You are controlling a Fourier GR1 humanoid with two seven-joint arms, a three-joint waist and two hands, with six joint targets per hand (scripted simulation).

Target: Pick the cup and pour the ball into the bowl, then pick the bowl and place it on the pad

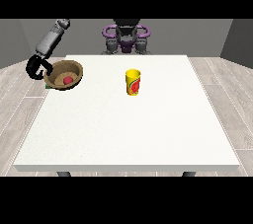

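Now the wooden bowl (63, 75) is in the upper left of the frame, at the left edge of the white table (128, 129). A red ball (67, 79) lies inside it, so I judge that the pouring step is already done. Under the bowl a small dark green piece shows at its lower left side; this is probably the pad (47, 85), but most of it is hidden, so I cannot tell if the bowl sits fully on it.

At the view's left, the hand (35, 66) is just beside the bowl's left rim. Its black fingers are curled, and it looks as if they close around the rim, though the contact itself is too small to see with certainty. No other hand shows anywhere in the view.

Near the upper middle of the frame stands the yellow cup (133, 82), upright with a red mark on its side, well apart from the bowl.

About handling, my judgement is this: the bowl looks stiff and rather light, with a wide sloping wall. The best place to hold is the rim, thumb on one side and fingers on the other. A grip on one side only lets the bowl tilt easily, and then the round ball could roll out, so it should be kept level.
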